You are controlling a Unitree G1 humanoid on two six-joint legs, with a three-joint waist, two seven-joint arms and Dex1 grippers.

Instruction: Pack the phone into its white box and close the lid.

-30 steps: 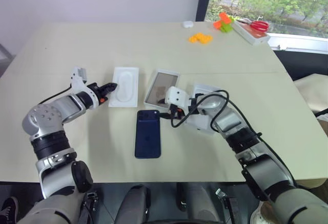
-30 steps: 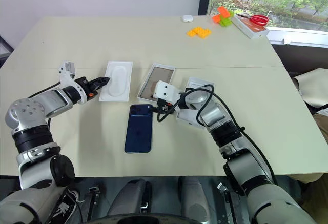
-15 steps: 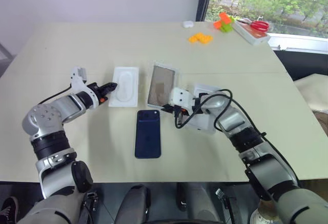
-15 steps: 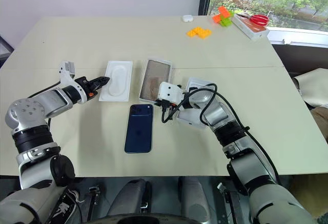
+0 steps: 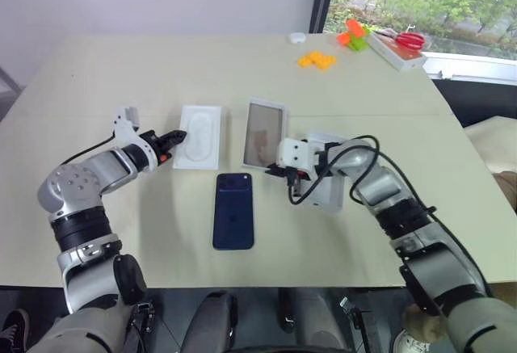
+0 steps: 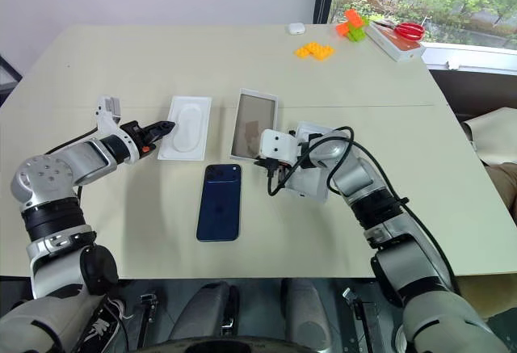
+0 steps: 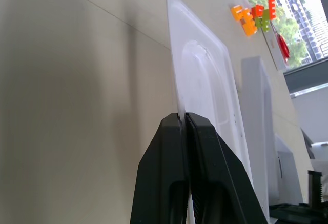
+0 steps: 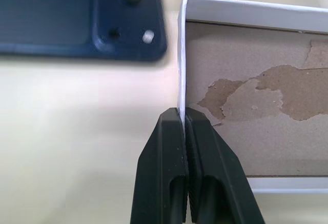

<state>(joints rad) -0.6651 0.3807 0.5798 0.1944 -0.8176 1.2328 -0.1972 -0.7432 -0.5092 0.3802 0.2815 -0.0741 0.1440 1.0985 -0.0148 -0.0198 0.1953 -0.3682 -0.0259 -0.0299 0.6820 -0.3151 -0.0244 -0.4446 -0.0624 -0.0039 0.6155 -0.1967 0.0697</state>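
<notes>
While a wide cream table filled most of the scene, the robot's two arms reached over its near half toward a small cluster of packaging. The left gripper had its black fingers pinched tight on the left edge of a white moulded insert, which lay flat on the table well to the left of the other pieces. The right gripper was clamped shut on the thin end wall of the white box, an open tray with a brown cardboard floor, lying near the middle of the table. Just to the right of the box, partly hidden under the right arm, lay the lid, also white. The phone, a dark blue slab with its camera corner pointing away from the robot, lay flat on the table just in front of the box and apart from it, untouched by either gripper. Judging by this, the step in hand was positioning the empty box, with the phone not yet packed. The next move would likely call for releasing the box wall, then picking up the phone and lowering it squarely into the tray before fetching the lid. Small orange blocks sat far off by the window.
</notes>
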